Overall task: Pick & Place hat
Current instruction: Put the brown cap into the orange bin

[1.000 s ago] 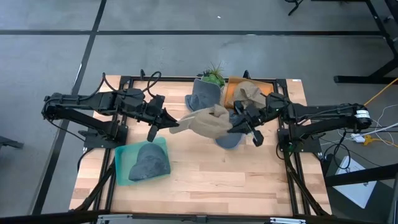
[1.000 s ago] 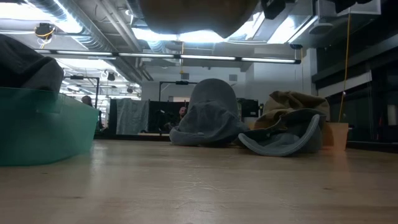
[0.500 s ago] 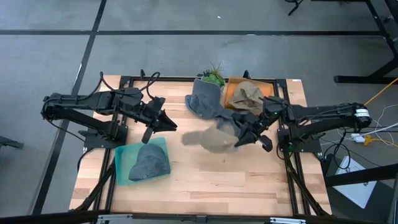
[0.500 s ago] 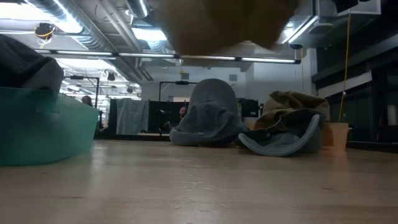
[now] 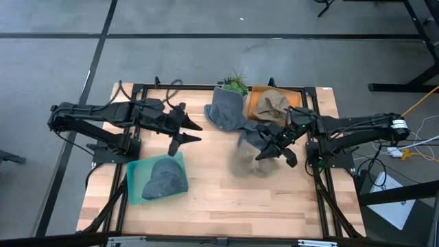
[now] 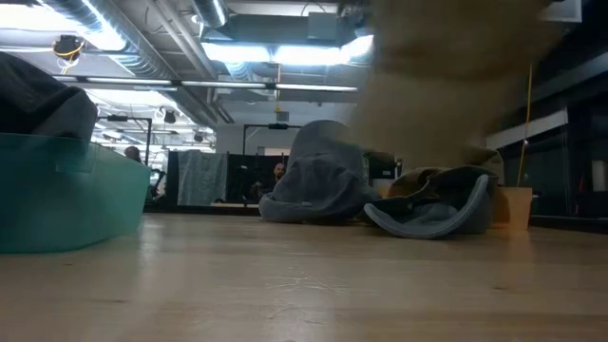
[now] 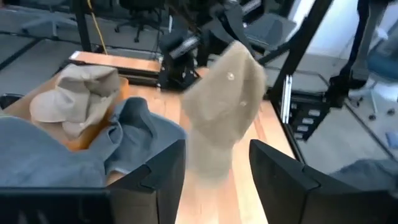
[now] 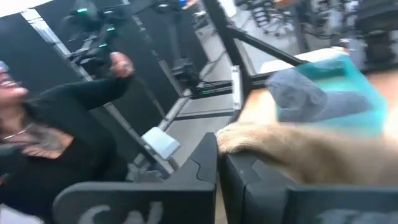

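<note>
A tan hat (image 5: pixel 244 162) hangs blurred over the table's middle, below my right gripper (image 5: pixel 265 154), which is shut on it. The left wrist view shows the tan hat (image 7: pixel 224 106) hanging beyond my left gripper (image 7: pixel 214 180), whose fingers stand open and apart from it. In the high view my left gripper (image 5: pixel 191 132) is left of the hat, above a teal bin (image 5: pixel 137 184) in which a grey hat (image 5: pixel 164 178) lies. The low view shows the tan hat (image 6: pixel 446 85) clear of the tabletop. My right gripper pinches an edge of the tan hat (image 8: pixel 235 142) between its two shut fingers, coming from the table's right and slanting down. The hat trails away from the fingers and hangs below them, slack and clear of the table.
Grey hats (image 5: pixel 226 110) lie heaped at the far middle, and one (image 6: pixel 432 214) rests on the table under the hanging hat. An orange tray (image 5: pixel 255 96) at the far right holds another tan hat (image 5: pixel 273 104), with a plant (image 5: pixel 236 82) beside it. A person (image 8: pixel 56 143) stands beyond the table.
My left gripper has opened and let go of the tan hat. The hat, before stretched between both grippers, has dropped at its left end and swung toward the table's right; it now hangs from my right gripper alone. My right gripper has gone slightly toward the near edge.
</note>
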Action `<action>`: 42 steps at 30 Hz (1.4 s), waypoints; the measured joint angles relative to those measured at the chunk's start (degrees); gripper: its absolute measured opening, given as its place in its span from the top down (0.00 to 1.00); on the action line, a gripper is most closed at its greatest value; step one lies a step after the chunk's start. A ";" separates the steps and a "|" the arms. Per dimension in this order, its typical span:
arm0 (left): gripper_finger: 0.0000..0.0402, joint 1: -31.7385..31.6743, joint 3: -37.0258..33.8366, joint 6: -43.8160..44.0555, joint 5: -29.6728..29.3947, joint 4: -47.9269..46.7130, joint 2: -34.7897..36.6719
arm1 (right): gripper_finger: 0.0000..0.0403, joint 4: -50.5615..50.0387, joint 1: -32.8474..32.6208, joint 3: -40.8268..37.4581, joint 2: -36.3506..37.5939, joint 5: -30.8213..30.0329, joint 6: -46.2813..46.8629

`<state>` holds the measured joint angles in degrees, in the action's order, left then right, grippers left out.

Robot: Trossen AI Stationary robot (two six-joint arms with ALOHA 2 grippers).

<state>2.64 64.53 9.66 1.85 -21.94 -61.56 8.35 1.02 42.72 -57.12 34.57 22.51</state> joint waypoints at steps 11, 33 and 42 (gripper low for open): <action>0.54 3.39 0.00 -9.80 -6.36 6.62 -11.79 | 0.98 -2.58 0.99 0.00 0.00 -12.24 -3.53; 0.54 7.12 -0.02 -17.97 -32.24 30.27 -25.79 | 0.97 0.90 3.33 0.00 0.00 -32.04 -4.77; 0.54 7.12 0.00 -21.46 -32.14 39.69 -30.18 | 0.97 1.62 3.32 0.00 -0.38 -31.45 -4.97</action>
<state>9.76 64.53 -11.80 -30.28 17.75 -91.74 9.98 4.34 42.72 -57.50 3.12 17.54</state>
